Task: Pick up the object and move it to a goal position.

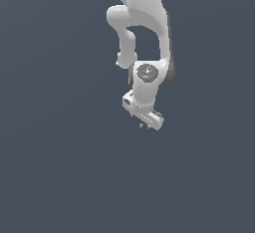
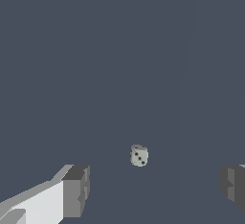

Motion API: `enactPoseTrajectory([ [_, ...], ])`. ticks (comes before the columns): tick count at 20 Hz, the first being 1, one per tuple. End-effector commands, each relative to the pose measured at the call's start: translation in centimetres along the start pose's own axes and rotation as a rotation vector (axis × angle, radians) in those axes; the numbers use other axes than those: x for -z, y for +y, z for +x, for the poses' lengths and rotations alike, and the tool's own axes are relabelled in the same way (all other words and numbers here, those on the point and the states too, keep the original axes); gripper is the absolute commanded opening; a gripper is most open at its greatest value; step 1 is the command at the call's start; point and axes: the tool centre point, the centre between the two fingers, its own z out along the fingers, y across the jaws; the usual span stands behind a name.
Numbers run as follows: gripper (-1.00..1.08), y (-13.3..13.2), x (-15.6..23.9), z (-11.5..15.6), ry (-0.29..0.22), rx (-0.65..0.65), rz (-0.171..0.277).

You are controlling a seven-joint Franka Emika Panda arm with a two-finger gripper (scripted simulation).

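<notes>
The object (image 2: 139, 155) is a small pale grey die-like cube with dark dots, lying on the flat dark grey ground. In the wrist view it sits between and a little beyond my two fingers (image 2: 76, 189), apart from both. My gripper (image 2: 155, 188) is open wide and empty. In the exterior view the white gripper (image 1: 144, 123) points down below the arm, and the object shows only as a tiny pale speck (image 1: 141, 125) just under the hand.
The ground is a plain dark grey-blue surface. The white arm (image 1: 144, 28) comes down from the top of the exterior view. No goal marker shows in either view.
</notes>
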Motion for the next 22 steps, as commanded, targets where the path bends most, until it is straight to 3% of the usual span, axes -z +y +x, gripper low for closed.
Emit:
enactPoseTrajectory([
  [1,1.0,-0.1,-0.5,-0.4,0.002,-0.042,0.001],
  [15,1.0,-0.3,-1.4,-1.1,0.006,-0.113,0.001],
  [22,1.0,-0.2,-3.9,-1.1,0.006,-0.115,0.001],
])
